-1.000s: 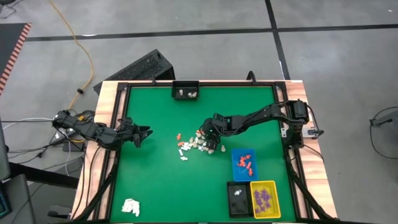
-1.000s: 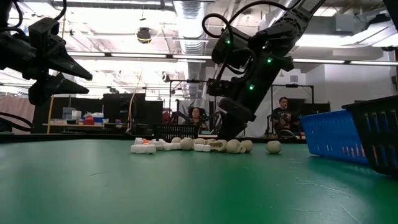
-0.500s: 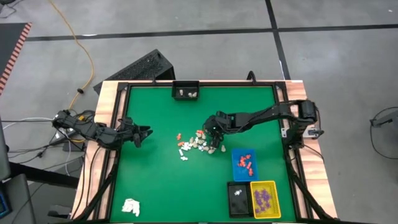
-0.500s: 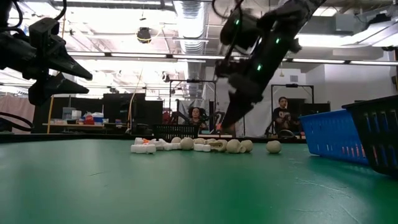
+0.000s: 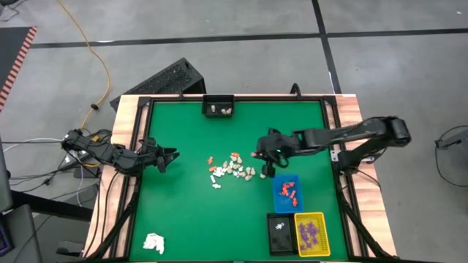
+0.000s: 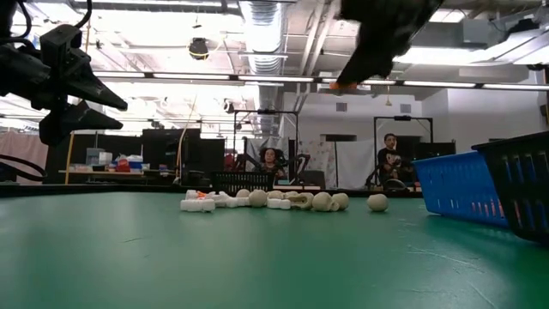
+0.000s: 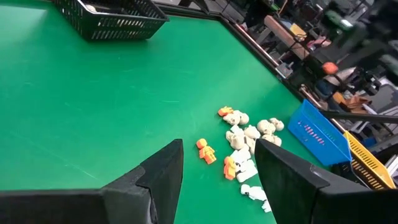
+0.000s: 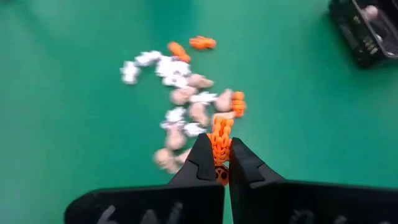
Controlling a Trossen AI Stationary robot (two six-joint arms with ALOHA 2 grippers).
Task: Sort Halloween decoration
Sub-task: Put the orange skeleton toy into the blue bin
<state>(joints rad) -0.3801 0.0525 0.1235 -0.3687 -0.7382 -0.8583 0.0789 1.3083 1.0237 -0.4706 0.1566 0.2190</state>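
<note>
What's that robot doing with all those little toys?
It is sorting tiny Halloween decoration pieces by colour. The right gripper is shut on an orange piece and holds it in the air above the green table, between the loose pile and the blue tray, which already has orange pieces in it. The yellow tray has purple ones. The left gripper waits open at the table's left side.

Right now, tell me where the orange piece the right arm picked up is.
The orange piece is pinched in the right gripper, lifted above the mat between the pile of pieces and the blue tray.
</note>
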